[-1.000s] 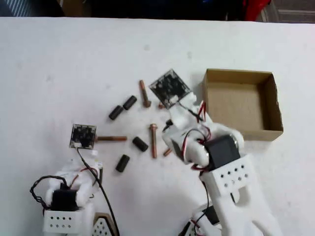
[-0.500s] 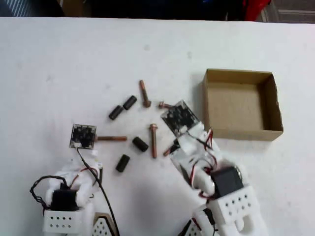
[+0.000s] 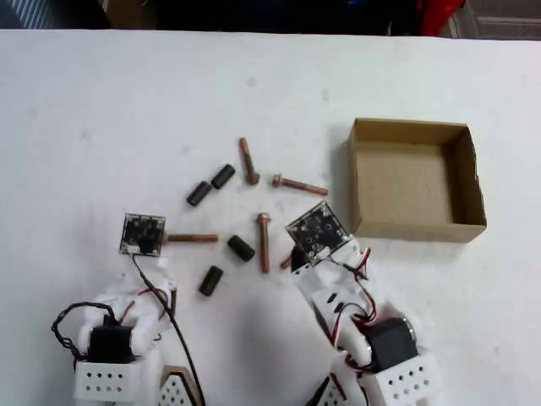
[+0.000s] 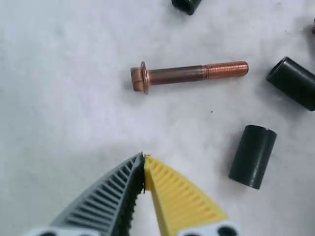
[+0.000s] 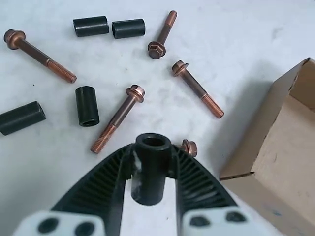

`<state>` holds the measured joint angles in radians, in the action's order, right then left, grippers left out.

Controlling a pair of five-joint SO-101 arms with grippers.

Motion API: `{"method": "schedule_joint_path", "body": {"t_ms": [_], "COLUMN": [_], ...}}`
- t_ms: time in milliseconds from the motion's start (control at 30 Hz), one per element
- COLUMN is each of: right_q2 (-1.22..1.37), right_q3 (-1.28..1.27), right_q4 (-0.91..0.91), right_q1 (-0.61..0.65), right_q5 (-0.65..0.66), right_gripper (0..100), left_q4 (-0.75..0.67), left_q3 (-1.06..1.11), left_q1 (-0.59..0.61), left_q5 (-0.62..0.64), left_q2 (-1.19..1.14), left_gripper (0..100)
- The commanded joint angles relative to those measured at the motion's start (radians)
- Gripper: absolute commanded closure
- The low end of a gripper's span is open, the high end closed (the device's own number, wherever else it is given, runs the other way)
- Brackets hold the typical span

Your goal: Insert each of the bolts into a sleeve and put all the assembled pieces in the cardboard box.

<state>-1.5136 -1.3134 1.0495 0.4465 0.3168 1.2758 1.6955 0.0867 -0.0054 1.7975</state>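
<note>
A short black cylindrical sleeve [image 5: 151,177], judged rigid, light and slippery, was found clamped at mid-body in the right pincer [image 5: 152,150], while the left pincer [image 4: 143,164] was closed on nothing.

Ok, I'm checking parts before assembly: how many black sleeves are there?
5: far sleeve pair; middle sleeve; near sleeve; held sleeve in the right gripper. Others may be hidden.
</note>
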Motion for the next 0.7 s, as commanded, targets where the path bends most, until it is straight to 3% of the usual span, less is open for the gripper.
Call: {"method": "schedule_joint_path", "body": {"t_ms": [0, 400, 667], "right_q2": [-0.013, -0.015, -0.015], "right_q3": [-0.046, -0.190, -0.198], "right_q4": [-0.110, -0.282, -0.283], "right_q1": [-0.005, -0.010, -0.016], "right_q5": [0.008, 0.008, 0.008], "right_gripper": [98.1, 98.1, 98.1], "left_q4": [0.002, 0.003, 0.000], "left_q3": [-0.002, -0.002, -0.002], "left_q1": [0.002, -0.022, -0.024], "left_q5": [0.000, 0.000, 0.002], "left_q2": [0.010, 0.010, 0.012], "left_gripper": [98, 98, 98]}}
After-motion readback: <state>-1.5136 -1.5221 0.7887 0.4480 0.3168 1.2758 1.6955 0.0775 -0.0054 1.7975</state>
